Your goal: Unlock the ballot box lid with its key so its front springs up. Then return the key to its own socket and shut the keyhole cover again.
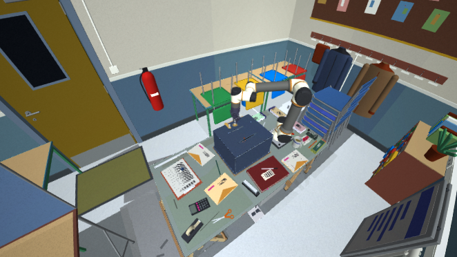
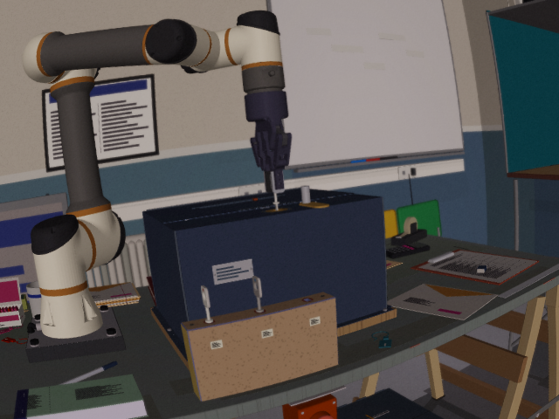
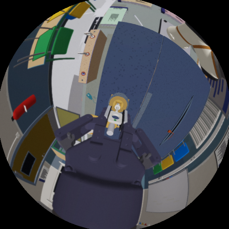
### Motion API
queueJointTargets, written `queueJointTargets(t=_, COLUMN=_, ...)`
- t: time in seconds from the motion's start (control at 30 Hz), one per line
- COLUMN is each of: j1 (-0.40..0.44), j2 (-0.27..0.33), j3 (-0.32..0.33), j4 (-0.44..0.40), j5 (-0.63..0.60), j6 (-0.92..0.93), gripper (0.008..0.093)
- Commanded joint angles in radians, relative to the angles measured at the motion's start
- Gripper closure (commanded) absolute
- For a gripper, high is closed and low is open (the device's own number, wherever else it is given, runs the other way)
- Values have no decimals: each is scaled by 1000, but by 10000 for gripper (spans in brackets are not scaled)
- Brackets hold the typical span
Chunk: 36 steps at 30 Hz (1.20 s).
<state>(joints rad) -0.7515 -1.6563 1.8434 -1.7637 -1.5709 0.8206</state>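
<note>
A white key [image 2: 275,195] [image 3: 115,118] stands upright with its shaft down in the brass keyhole [image 2: 276,209] [image 3: 118,104] on top of the dark blue ballot box [image 1: 241,142] [image 2: 271,257]. My gripper [image 2: 274,181] [image 3: 115,119] [image 1: 234,120] hangs straight above the keyhole, its fingers closed on the key's flat head. The brass keyhole cover [image 2: 314,205] with its white knob is swung aside, to the right of the keyhole. A cork key block [image 2: 262,345] [image 3: 91,56] stands against the box's side, with two keys upright in it and one socket [image 2: 307,299] empty.
Behind the box are a whiteboard and the wall; the arm's base [image 2: 67,288] stands at the left. Papers, a clipboard [image 2: 474,266], a calculator and a tape dispenser [image 2: 408,232] lie around the box. The table edge runs just below the cork block.
</note>
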Motion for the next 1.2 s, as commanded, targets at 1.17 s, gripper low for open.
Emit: queueJointTargets(t=1.17, j1=0, j2=8, j3=20, j4=-23, j5=0, j6=0, gripper=934)
